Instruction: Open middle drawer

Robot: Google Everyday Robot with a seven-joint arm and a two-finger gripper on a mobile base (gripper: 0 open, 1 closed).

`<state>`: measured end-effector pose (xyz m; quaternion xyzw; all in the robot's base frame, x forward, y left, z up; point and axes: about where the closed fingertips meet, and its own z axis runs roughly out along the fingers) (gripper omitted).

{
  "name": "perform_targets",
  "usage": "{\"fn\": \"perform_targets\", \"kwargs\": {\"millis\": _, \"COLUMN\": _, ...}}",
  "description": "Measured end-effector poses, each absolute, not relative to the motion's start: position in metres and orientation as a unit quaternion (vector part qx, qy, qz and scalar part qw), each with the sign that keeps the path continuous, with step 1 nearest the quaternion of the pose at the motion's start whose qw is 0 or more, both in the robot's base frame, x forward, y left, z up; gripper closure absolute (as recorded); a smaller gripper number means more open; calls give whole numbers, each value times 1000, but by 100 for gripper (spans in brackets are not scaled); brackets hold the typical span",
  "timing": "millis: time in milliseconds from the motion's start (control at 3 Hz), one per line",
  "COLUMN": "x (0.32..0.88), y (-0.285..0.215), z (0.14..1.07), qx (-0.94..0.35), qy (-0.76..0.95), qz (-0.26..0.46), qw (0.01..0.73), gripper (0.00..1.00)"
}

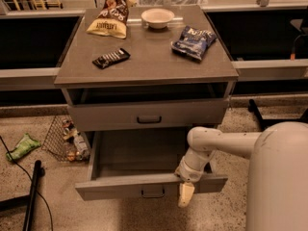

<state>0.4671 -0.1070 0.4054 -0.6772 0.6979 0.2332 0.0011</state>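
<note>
Though you cannot tell whether the gripper (185,196), at its front edge, is apart or together, the middle drawer (110,189), standing well out, looks rigid and free-sliding; hold its centre handle (153,192).

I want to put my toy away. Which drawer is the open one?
Find the grey cabinet with snacks on top. Below its top drawer is the middle drawer, where the robot's tool hangs over the front edge. Unlike the drawer above, it sticks far out, showing its inside.
</note>
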Motion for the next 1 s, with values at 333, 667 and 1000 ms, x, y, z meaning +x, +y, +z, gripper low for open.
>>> {"fn": "perform_targets", "kwargs": {"millis": 333, "x": 459, "y": -114, "z": 411, "qx": -671, "qy": 707, "qz": 225, "qw": 2, "gripper": 0}}
{"fn": "perform_targets", "kwargs": {"millis": 667, "x": 453, "y": -120, "z": 431, "qx": -672, "qy": 713, "qz": 200, "qw": 16, "gripper": 0}}
{"fn": "perform_targets", "kwargs": {"millis": 1000, "x": 452, "y": -127, "z": 458, "qx": -677, "qy": 712, "qz": 180, "qw": 47, "gripper": 0}}
